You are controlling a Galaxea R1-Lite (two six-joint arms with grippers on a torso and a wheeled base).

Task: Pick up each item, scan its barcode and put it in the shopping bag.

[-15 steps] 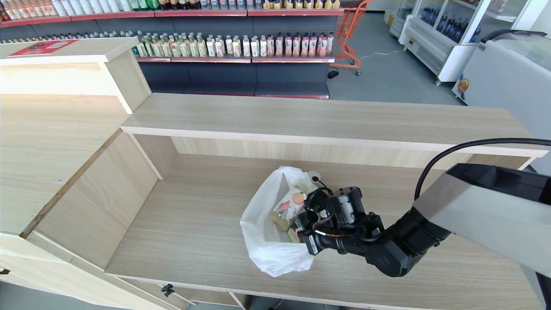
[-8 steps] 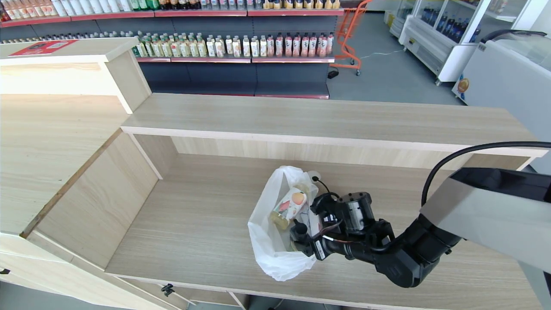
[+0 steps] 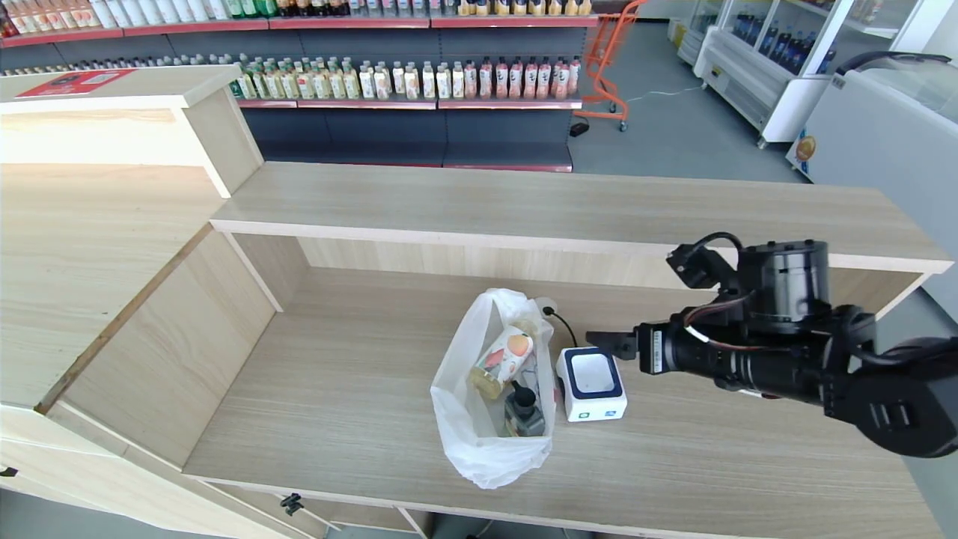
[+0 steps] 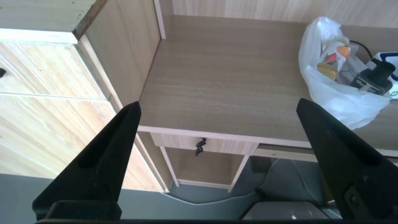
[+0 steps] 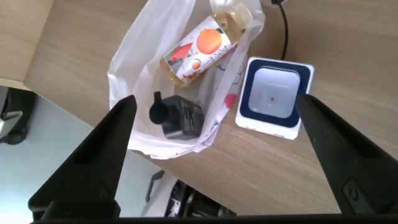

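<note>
A white plastic shopping bag (image 3: 479, 442) stands open on the wooden counter (image 3: 337, 389). Inside lie a bottle with a peach label (image 3: 503, 358) and a dark bottle with a black cap (image 3: 524, 413). From above, the right wrist view takes in the bag (image 5: 127, 74), the peach bottle (image 5: 199, 50) and the dark bottle (image 5: 179, 116). My right gripper (image 3: 606, 344) hangs open and empty above the scanner (image 3: 591, 382), to the right of the bag. My left gripper (image 4: 219, 109) is open, off the counter's near left corner, far from the bag (image 4: 339, 99).
The white scanner (image 5: 273, 96) sits right beside the bag, its black cable (image 3: 560, 322) running to the back. A raised ledge (image 3: 569, 209) borders the counter behind, and a side wall (image 3: 172, 337) closes its left. Bare counter lies left of the bag and right of the scanner.
My right gripper has let go of the dark bottle in the bag and pulled back up and to the right, uncovering the scanner. The bag has settled slightly.
</note>
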